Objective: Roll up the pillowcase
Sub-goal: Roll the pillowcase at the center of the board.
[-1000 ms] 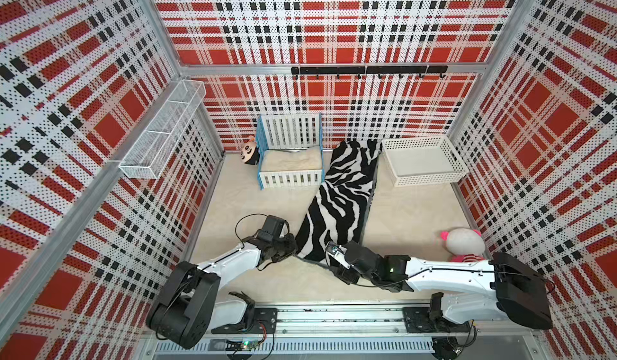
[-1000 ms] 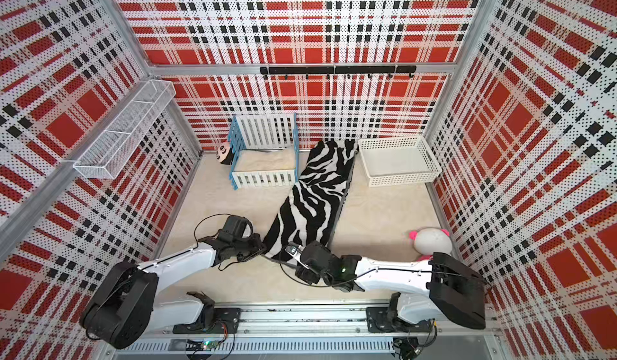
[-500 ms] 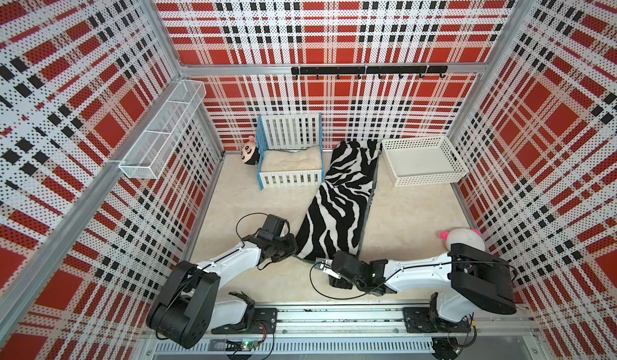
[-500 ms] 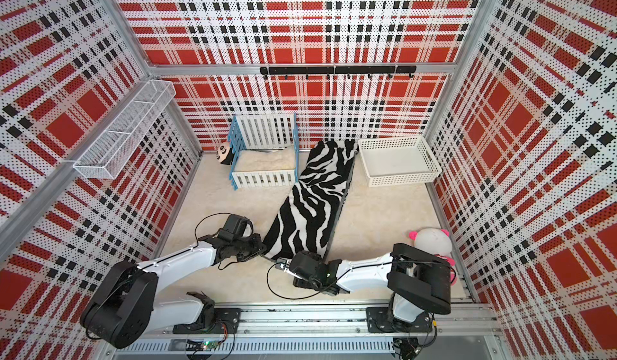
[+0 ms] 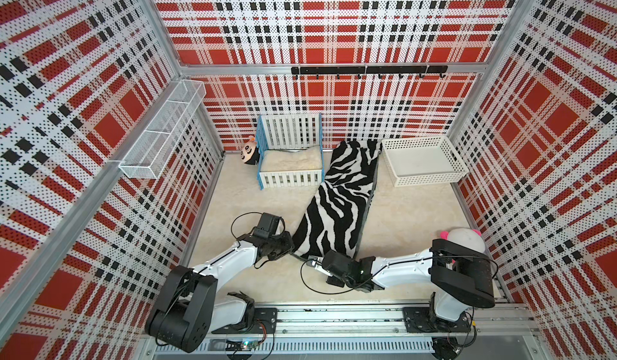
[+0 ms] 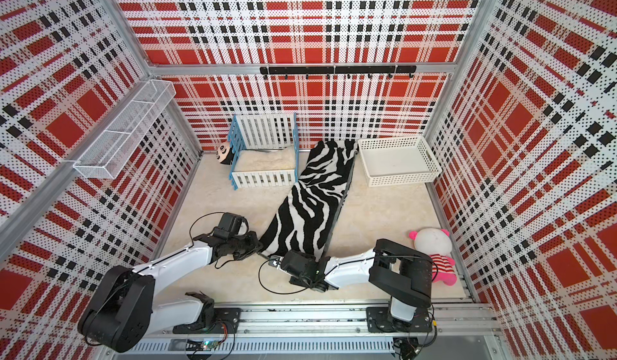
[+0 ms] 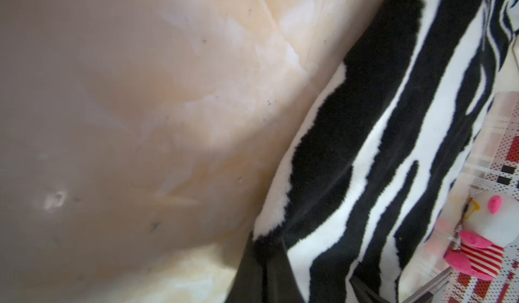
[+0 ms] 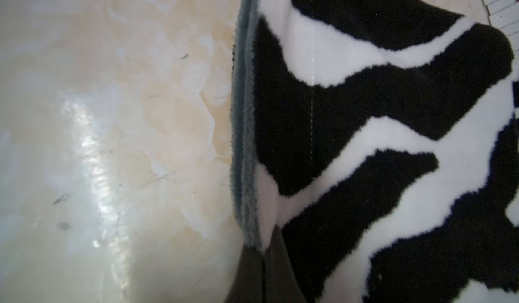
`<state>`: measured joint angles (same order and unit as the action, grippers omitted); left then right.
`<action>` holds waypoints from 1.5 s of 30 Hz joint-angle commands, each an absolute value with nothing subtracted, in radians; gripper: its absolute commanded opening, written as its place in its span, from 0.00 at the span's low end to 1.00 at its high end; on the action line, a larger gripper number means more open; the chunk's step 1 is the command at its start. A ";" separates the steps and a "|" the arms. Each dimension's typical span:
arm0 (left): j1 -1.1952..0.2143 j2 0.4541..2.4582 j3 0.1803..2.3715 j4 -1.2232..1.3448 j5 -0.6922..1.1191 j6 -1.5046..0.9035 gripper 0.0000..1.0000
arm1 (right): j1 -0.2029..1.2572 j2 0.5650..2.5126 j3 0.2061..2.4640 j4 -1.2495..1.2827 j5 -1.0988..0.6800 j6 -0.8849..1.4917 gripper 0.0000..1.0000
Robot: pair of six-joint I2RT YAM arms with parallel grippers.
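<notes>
The pillowcase [image 5: 337,205] lies zebra side up, slantwise on the bench [image 5: 407,228]. It runs from the back edge, where its rumpled far end sits between the crib [image 5: 290,178] and the basket [image 5: 424,178], down to near the middle of the front edge. A strip of grey underside shows along its right edge. The left gripper [image 7: 265,259] is pinched tight on the cloth's near left corner. The right gripper [image 8: 264,262] is closed on the grey-hemmed near edge to its right, dark fingers [image 8: 250,276] pressed together at the hem. Bare bench lies open on both sides of the cloth's near half, toward the left wall and toward the plush toy [image 5: 464,240] by the front right corner. In both top views the wrists cover the fingertips, and in a top view the right arm's elbow cuts off part of the toy. A doll head [image 5: 248,149] is half hidden behind the crib's left side. In both wrist views the fingers are dark and blurred at the frame's edge.
</notes>
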<state>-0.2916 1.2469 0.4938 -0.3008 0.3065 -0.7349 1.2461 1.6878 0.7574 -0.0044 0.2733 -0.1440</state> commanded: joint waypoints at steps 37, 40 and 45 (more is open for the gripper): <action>-0.561 1.030 0.610 -0.396 0.083 -0.981 0.26 | 0.779 1.798 0.948 -0.051 -0.650 0.233 0.00; -0.680 1.009 0.555 -0.362 0.057 -1.078 0.23 | 0.775 1.803 0.944 -0.035 -0.650 0.242 0.00; -0.855 0.983 0.471 -0.306 0.025 -1.232 0.21 | 0.765 1.815 0.950 -0.031 -0.650 0.245 0.00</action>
